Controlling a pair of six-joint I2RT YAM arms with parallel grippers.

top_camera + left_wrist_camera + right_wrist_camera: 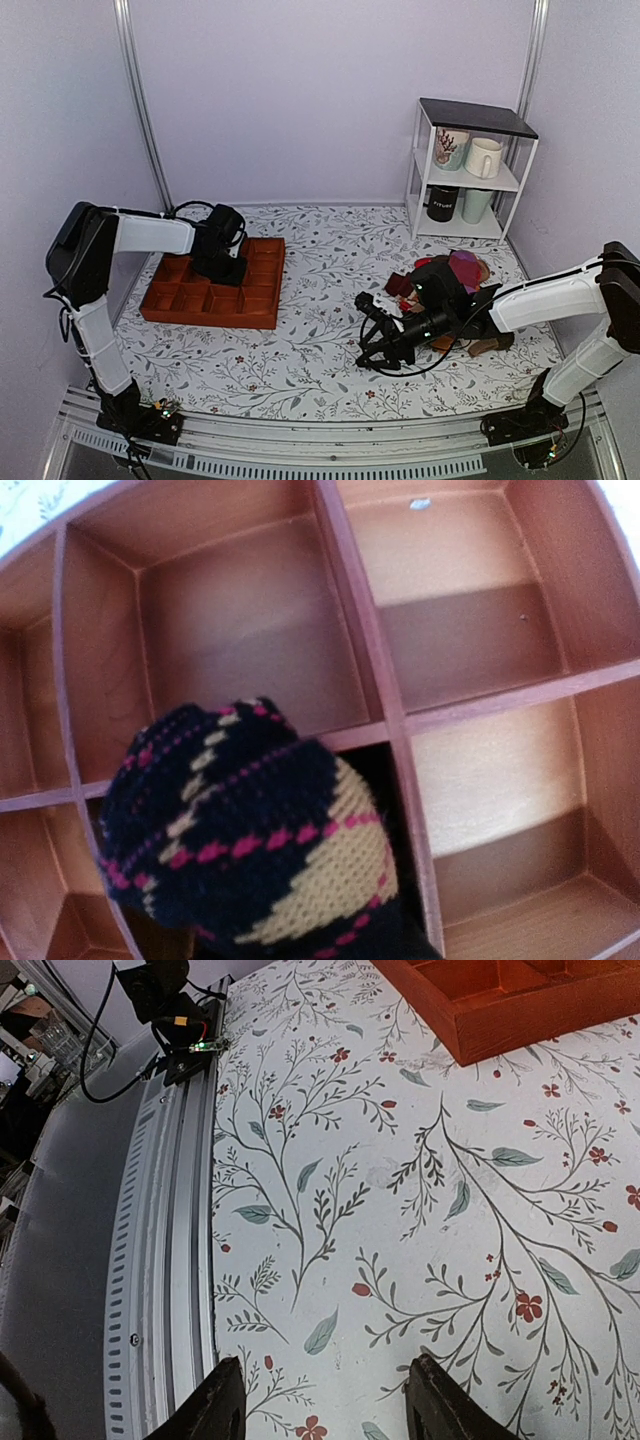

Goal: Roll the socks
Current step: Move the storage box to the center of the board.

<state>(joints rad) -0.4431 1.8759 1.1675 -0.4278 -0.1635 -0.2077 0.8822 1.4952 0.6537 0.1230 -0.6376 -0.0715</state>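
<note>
The socks (pixel 250 840) are a rolled ball of black knit with red dashes and a tan-orange diamond. They fill the lower left of the left wrist view, overlapping the dividers of the wooden tray (pixel 392 690). My left gripper (pixel 222 262) hangs over the tray (pixel 210 315) and holds the ball; its fingers are hidden behind the sock. My right gripper (pixel 370 332) is open and empty, low over the floral tablecloth at centre right. Its two dark fingertips (pixel 215 1405) stand wide apart around bare cloth, with the right gripper's middle (pixel 325 1405) over the table.
A pile of other socks (pixel 465 272), maroon and purple, lies behind the right arm. A white shelf with mugs (pixel 470 170) stands at the back right. The tray corner (pixel 500 1005) and the table's front rail (pixel 170 1210) show in the right wrist view.
</note>
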